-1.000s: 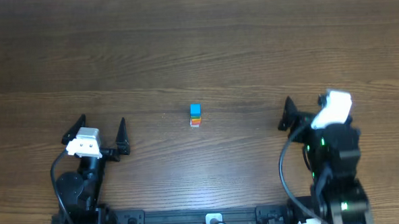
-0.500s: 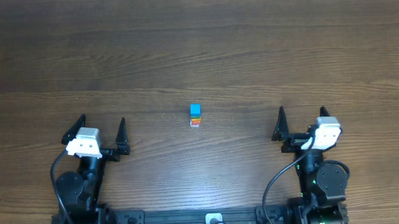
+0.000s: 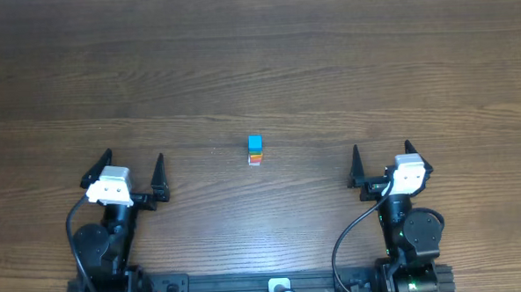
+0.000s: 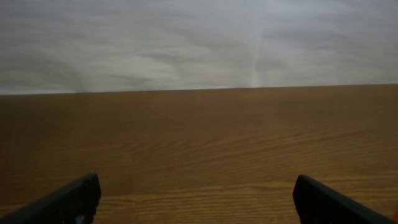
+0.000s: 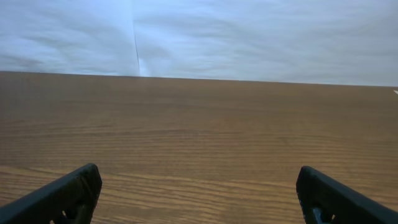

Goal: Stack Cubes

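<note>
A small stack of cubes (image 3: pixel 255 150) stands at the middle of the wooden table (image 3: pixel 257 67), a blue cube on top with orange and red showing beneath it. My left gripper (image 3: pixel 131 166) rests open near the front left, well to the left of the stack. My right gripper (image 3: pixel 381 155) rests open near the front right, well to the right of the stack. Each wrist view looks out over bare wood between wide-apart fingers (image 4: pixel 68 199) (image 5: pixel 62 196), with nothing held.
A pale wall (image 4: pixel 199 37) rises beyond the table's far edge. The arms' bases and a black rail (image 3: pixel 267 287) run along the front edge.
The right arm has drawn back and lowered toward its base, shifting slightly left; its gripper stays open. The left arm and the stack have not moved.
</note>
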Robot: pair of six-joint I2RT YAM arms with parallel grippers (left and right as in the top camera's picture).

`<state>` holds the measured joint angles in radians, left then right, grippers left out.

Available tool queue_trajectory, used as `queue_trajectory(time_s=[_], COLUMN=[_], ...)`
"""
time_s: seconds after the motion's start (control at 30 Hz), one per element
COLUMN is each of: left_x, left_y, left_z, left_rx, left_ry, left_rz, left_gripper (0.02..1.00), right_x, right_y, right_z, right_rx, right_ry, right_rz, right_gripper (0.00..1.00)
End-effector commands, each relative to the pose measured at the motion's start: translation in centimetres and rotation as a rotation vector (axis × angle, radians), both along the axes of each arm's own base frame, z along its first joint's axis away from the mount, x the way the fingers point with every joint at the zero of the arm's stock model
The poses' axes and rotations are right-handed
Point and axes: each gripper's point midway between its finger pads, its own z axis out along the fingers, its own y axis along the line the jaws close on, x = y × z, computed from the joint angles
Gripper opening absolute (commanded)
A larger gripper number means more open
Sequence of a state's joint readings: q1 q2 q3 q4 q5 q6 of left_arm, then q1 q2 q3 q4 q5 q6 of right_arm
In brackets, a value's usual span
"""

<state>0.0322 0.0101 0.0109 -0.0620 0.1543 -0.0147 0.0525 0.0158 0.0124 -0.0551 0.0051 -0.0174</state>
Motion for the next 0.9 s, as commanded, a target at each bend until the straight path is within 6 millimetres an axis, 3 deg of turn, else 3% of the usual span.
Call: queue_trajectory(time_s=[0.03, 0.9], left_x=[-0.04, -0.04], left_y=[-0.27, -0.27], left_z=[-0.07, -0.07], left_rx=[0.018, 0.018], left_ry=[-0.005, -0.005], left_rz=[-0.015, -0.015], left_gripper=[1.000, 1.000], right_x=[0.01, -0.01], right_y=[-0.51, -1.15], right_z=[0.01, -0.56], right_rx=[-0.016, -0.017], right_ry=[-0.010, 0.014], right_rz=[-0.015, -0.041], right_gripper=[0.991, 0.991])
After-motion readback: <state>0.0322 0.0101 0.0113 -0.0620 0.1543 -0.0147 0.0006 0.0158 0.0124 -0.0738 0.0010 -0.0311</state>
